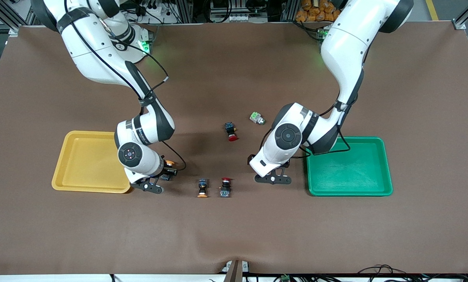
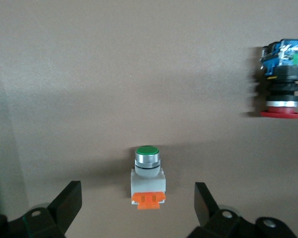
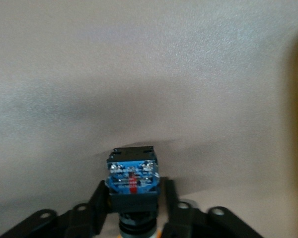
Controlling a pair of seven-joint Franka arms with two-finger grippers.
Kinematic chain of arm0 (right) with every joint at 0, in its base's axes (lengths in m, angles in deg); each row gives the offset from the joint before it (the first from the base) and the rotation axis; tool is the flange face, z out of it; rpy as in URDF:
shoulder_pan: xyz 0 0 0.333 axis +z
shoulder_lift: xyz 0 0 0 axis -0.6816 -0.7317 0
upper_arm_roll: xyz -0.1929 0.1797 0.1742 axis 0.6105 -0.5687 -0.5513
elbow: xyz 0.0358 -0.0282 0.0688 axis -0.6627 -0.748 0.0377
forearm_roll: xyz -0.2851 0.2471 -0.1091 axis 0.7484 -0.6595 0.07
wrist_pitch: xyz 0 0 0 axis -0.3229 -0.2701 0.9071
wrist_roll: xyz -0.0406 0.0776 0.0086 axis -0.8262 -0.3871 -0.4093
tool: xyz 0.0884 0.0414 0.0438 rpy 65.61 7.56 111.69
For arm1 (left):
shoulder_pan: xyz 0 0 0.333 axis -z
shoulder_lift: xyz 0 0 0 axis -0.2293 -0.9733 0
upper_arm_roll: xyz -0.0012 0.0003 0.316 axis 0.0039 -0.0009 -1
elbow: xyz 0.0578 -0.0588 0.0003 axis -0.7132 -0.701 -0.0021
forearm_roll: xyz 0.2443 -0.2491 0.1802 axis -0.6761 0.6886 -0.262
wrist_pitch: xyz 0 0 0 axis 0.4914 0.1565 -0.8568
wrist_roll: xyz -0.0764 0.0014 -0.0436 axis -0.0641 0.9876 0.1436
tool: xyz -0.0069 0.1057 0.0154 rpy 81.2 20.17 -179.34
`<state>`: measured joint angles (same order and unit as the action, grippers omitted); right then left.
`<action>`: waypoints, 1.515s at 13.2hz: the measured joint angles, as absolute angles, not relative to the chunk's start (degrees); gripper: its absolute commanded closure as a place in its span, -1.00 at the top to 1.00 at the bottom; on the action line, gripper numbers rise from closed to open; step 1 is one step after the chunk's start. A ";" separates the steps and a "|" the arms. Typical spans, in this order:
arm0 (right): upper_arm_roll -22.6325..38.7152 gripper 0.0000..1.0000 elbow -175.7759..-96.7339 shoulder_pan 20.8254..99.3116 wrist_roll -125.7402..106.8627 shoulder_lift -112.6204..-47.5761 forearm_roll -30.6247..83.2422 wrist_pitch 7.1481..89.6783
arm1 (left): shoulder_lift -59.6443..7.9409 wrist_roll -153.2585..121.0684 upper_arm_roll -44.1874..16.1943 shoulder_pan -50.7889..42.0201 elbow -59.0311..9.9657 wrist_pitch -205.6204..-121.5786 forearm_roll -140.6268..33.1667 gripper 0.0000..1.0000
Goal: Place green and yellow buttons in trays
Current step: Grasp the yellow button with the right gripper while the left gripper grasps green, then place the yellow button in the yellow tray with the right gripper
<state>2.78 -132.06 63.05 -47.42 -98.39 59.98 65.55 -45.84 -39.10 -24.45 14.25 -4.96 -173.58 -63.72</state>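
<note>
right gripper (image 1: pixel 167 169): low on the counter (image 1: pixel 234 235) beside the yellow tray (image 1: pixel 89 161); fingers (image 3: pixel 100 208) still closing around a yellow button (image 3: pixel 131 181), blue contact block facing the wrist camera, orange cap (image 1: pixel 170 162) showing in the front view.
left gripper (image 1: pixel 273 179): hovering above the counter, next to the green tray (image 1: pixel 349 166); fingers (image 2: pixel 64 203) spread wide, holding nothing.
green button (image 2: pixel 149 176): on the counter between the open left fingers, untouched, green cap up, orange base.
2nd green button (image 1: pixel 257 118): counter middle, 11 o'clock from the left gripper.
2nd yellow button (image 1: pixel 202 188): 4 o'clock from the right gripper.
red buttons: 1 (image 1: pixel 225 187) just beside it, 1 (image 1: pixel 231 131) at 12 o'clock from that.
trays: both hold nothing.
</note>
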 measured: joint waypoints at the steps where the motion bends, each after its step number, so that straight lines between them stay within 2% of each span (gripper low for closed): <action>1: 2.79 -1.00 -132.16 63.05 -47.51 -98.33 59.98 65.72 | -46.54 -39.15 -24.45 14.41 -5.06 -174.17 -63.72 1.00; 4: 2.84 -1.00 -132.10 63.05 -47.48 -97.95 60.11 65.54 | -48.90 -39.20 -24.45 14.61 -5.17 -176.05 -63.72 1.00; 5: 2.92 -1.00 -131.89 63.05 -47.45 -97.22 60.41 64.41 | -49.50 -39.22 -24.45 14.65 -5.20 -176.22 -63.72 0.95; 6: 2.98 -1.00 -131.51 63.04 -47.43 -96.02 61.17 62.53 | -49.98 -39.24 -24.45 14.68 -5.25 -176.28 -63.72 0.68; 7: 2.99 -1.00 -131.16 63.04 -47.19 -94.29 62.17 60.25 | -50.30 -39.25 -24.45 14.70 -5.35 -176.33 -63.72 0.09; 9: 3.02 -1.00 -130.46 63.03 -44.73 -90.10 63.48 54.76 | -50.41 -39.64 -24.41 14.80 -5.45 -176.37 -63.72 -0.58; 10: 3.13 -1.00 -129.67 62.96 -42.81 -88.30 63.55 51.63 | -50.41 -40.08 -24.39 14.89 -5.45 -176.39 -63.72 -0.89; 11: 3.33 -1.00 -128.55 62.62 -40.63 -86.78 63.60 48.04 | -50.41 -40.24 -24.38 14.98 -5.45 -176.43 -63.72 -1.00; 15: 3.76 -1.00 -125.38 57.45 -27.45 -81.97 63.69 37.48 | -50.07 -40.29 -24.35 15.13 -5.17 -176.49 -63.72 -1.00; 20: 4.11 -1.00 -125.51 46.11 -10.28 -80.21 64.89 35.39 | -45.36 -40.28 -25.15 12.87 -4.39 -170.97 -63.72 -1.00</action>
<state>4.11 -125.51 46.11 -10.28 -80.21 64.89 35.39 -45.36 -40.28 -25.15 12.87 -4.39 -170.97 -63.72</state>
